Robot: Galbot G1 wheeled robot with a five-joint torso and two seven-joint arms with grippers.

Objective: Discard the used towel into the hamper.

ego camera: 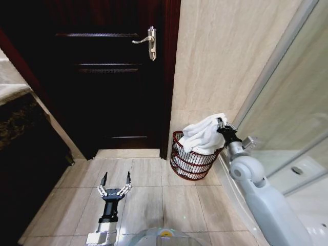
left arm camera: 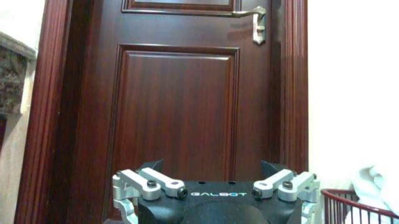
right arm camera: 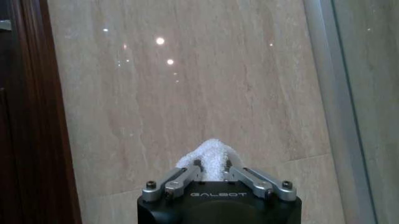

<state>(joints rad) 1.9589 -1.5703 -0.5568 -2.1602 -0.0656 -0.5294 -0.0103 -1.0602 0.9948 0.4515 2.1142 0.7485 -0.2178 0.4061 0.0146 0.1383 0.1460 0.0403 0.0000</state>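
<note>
Right pincer (ego camera: 221, 124) closed on a fold of the white towel (ego camera: 204, 134), just above the far rim of the hamper (ego camera: 190, 163); in the right wrist view the fingers (right arm camera: 187, 175) pinch a tuft of terry (right arm camera: 209, 156) between them. The towel is heaped over the hamper's top, most of its bulk mounded above the rim and sagging inward, not yet fully down inside. It looks light, soft and limp (it will drape and trail rather than hold any shape), so a pinch on a bunched fold near the top is the sensible hold; a loose corner could snag on the open wire ribs or hang over the rim. The hamper stands on the tiled floor (ego camera: 154, 195) against the beige wall (ego camera: 225, 56), beside the dark wooden door (ego camera: 107, 77), with the glass shower screen (ego camera: 287, 113) on its other side. Left pincer (ego camera: 115, 186) spread wide and empty, hanging low over the floor well away from the hamper, toward the door.
</note>
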